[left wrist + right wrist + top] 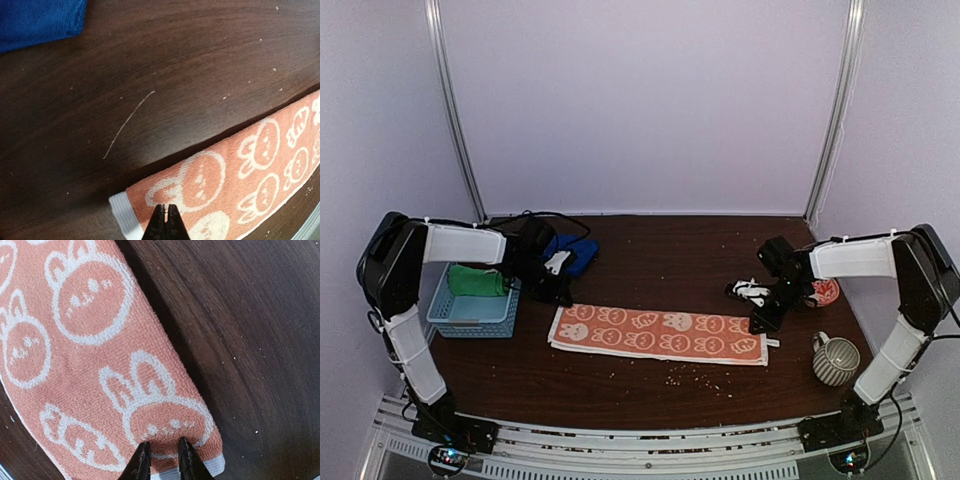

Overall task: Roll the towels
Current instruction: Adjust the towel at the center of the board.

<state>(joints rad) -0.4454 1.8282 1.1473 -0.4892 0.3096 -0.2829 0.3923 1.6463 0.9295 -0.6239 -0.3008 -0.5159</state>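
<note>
Orange towel (658, 334), ends under fingers (141, 463)

Light blue basket (470, 323) left; striped mug (835, 360), patterned bowl (826, 292) right

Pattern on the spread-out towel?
Towel: orange, white rabbits and carrots; best in right wrist view.

Left arm (460, 243) folded inward, left gripper (166, 206) closed, right arm (850, 258) folded inward, right gripper (164, 444) slightly parted.
</note>
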